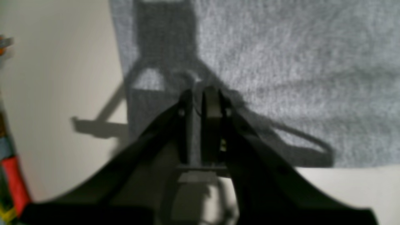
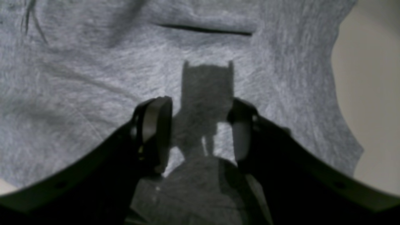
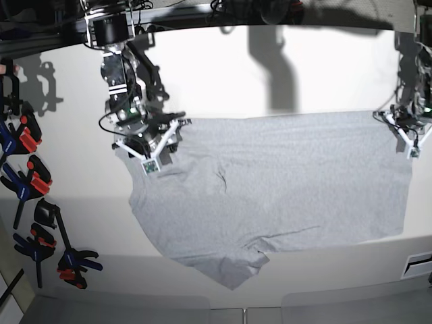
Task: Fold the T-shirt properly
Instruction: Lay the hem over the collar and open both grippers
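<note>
Black fingers of the left gripper pinch a corner of the T-shirt. From the right wrist, the right gripper hangs parted over grey cloth. From the base, the shirt lies spread across the white table.

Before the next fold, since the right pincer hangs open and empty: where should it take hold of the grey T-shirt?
Probably the near corner of the light heather-grey cotton T-shirt just below the right pincer, coming straight down from above. The cloth lies flat on the white table, so only an edge gives the open jaws a layer to pinch.
</note>
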